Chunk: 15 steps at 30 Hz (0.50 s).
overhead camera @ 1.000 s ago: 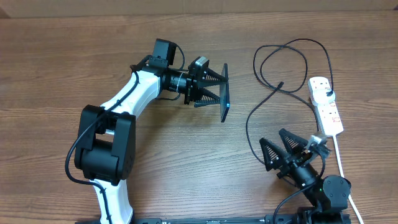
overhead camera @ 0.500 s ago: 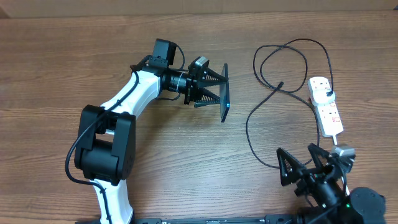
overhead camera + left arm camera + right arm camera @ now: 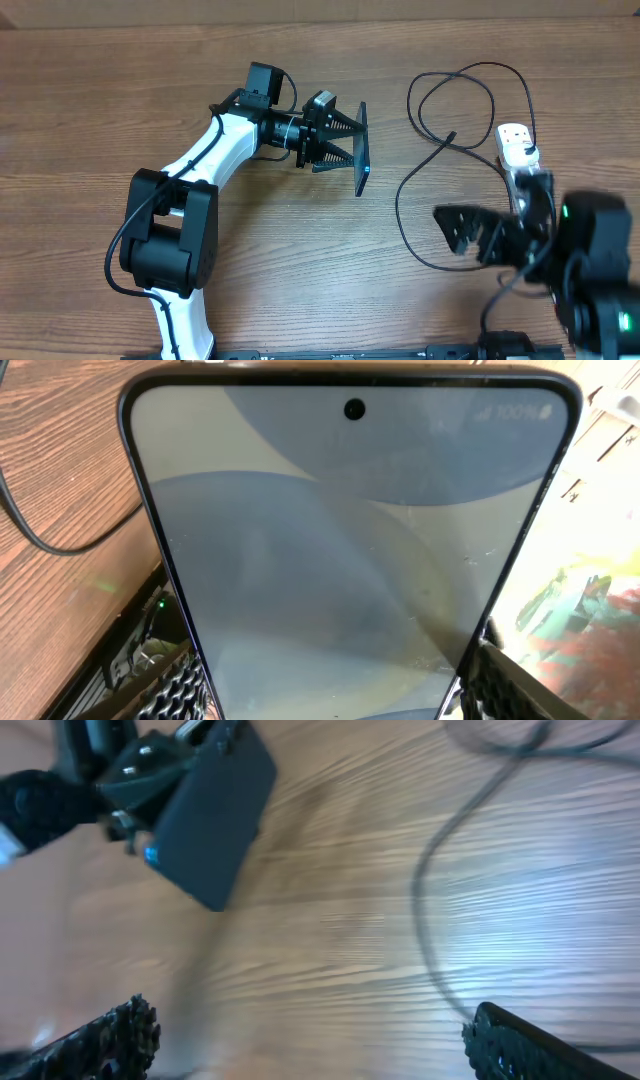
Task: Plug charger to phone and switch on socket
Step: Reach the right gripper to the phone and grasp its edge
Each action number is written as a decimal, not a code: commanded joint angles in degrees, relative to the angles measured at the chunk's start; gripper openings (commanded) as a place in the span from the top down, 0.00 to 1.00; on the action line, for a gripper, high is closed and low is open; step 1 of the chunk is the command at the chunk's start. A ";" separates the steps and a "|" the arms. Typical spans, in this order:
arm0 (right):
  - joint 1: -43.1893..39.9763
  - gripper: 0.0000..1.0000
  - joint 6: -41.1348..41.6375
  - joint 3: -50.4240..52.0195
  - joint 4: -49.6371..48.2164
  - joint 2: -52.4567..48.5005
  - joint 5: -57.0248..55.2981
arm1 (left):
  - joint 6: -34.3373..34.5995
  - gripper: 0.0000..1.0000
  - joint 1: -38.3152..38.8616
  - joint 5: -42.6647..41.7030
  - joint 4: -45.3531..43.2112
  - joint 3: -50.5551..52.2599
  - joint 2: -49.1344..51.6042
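Clamping phone (image 3: 362, 150) by its long edges, left gripper (image 3: 352, 142) holds it on edge, centrally. Right gripper (image 3: 470, 232) blurred, jaws spread wide, empty, apparently overlapping socket (image 3: 516, 140) near end. Charger (image 3: 398, 205) loops between phone and socket, plug tip (image 3: 452, 135) free; open table (image 3: 80, 100) leftward.

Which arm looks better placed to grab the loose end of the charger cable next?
Right. The right claw is open, empty and close to the charger, while the left claw is busy holding the phone.
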<state>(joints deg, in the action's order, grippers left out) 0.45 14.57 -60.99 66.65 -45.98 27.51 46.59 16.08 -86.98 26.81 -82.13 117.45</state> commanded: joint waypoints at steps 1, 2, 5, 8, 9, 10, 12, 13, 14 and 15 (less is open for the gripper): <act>-0.15 0.00 -0.46 -2.80 -2.82 -7.15 13.22 | 0.13 0.76 -0.02 -2.45 -0.39 -1.29 0.17; -0.15 0.00 -0.46 -2.80 -3.72 -9.11 13.29 | 0.13 0.76 -0.02 -2.47 -0.59 -1.29 0.20; -0.15 0.00 -0.52 -2.80 -4.52 -14.69 14.10 | 0.15 0.76 -0.02 -2.60 -1.36 -1.29 0.17; -0.02 0.00 -9.14 -2.80 -6.01 -20.04 24.22 | 0.15 0.76 -0.02 -2.73 -1.36 -1.29 0.17; 0.24 0.00 -12.00 -2.80 -5.92 -21.00 27.36 | 0.15 0.76 -0.02 -2.89 -1.38 -1.29 0.17; 0.79 0.00 -13.97 -2.80 -5.73 -21.81 29.22 | 0.15 0.76 -0.02 -2.89 -1.38 -1.29 0.17; 2.73 0.00 -14.88 -2.80 -5.49 -21.99 27.76 | 0.15 0.76 -0.02 -2.89 -1.38 -1.29 0.17; 3.63 0.00 -14.86 -2.80 -5.49 -21.64 26.49 | 0.15 0.76 -0.02 -2.89 -1.38 -1.29 0.17; 5.20 0.00 -14.84 -2.80 -5.49 -20.96 23.98 | 0.15 0.76 -0.02 -2.93 -1.38 -1.29 0.20; 7.32 0.00 -14.60 -2.80 -5.55 -19.89 20.37 | 0.15 0.76 -0.02 -3.06 -1.38 -1.29 0.17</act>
<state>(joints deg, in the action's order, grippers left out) 3.70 3.73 -62.48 61.17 -68.73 49.87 46.61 16.08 -87.00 25.67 -82.13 117.45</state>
